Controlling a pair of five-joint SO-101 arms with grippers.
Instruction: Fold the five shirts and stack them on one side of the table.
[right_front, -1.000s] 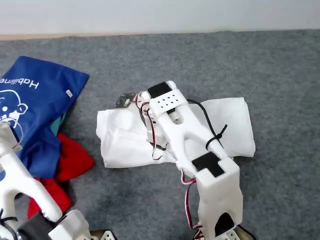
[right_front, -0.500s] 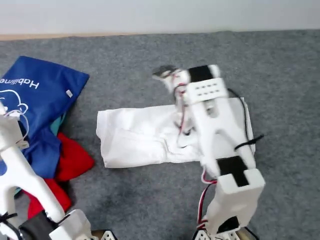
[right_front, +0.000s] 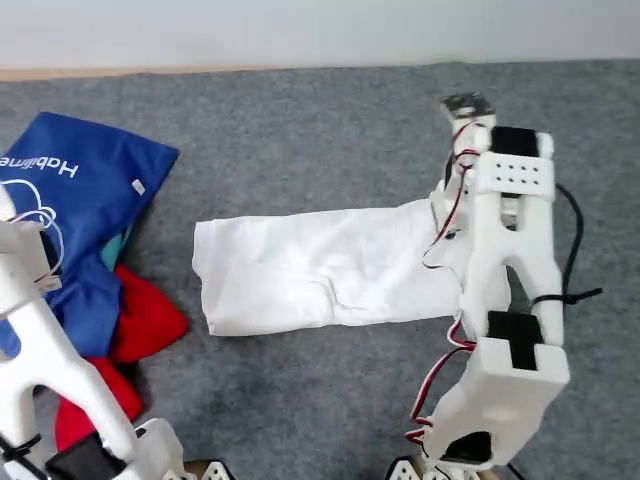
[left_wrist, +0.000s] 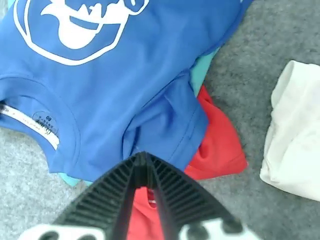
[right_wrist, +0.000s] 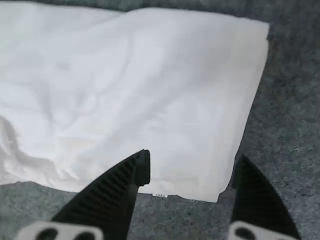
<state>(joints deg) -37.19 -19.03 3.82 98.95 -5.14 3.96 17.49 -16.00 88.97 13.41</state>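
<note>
Broadly, the grey carpet-covered table (right_front: 300, 130) runs back to a straight far edge against a pale wall, and a wide band of grey surface lies between that edge and the white, partly folded cotton shirt (right_front: 320, 265). This shirt lies flat near the middle of the table, its long axis running left to right, one short end near the pile on the left. Its other short end lies under the right arm (right_front: 510, 250). At the left side sits the pile: a blue printed shirt (right_front: 80, 200) on top, collar towards the near-left corner, over a sliver of teal shirt (right_front: 125, 240) and a crumpled red shirt (right_front: 145, 320) that sticks out towards the white one, a strip of grey between them. The right arm stretches from the near edge straight away over the white shirt's end, and the right gripper (right_wrist: 192, 170) hangs above the shirt's corner with its fingers spread wide, holding nothing. The left arm (right_front: 40, 350) rises at the near-left, and the left gripper (left_wrist: 145, 157) is above the blue shirt's near edge, fingers pressed together.
</note>
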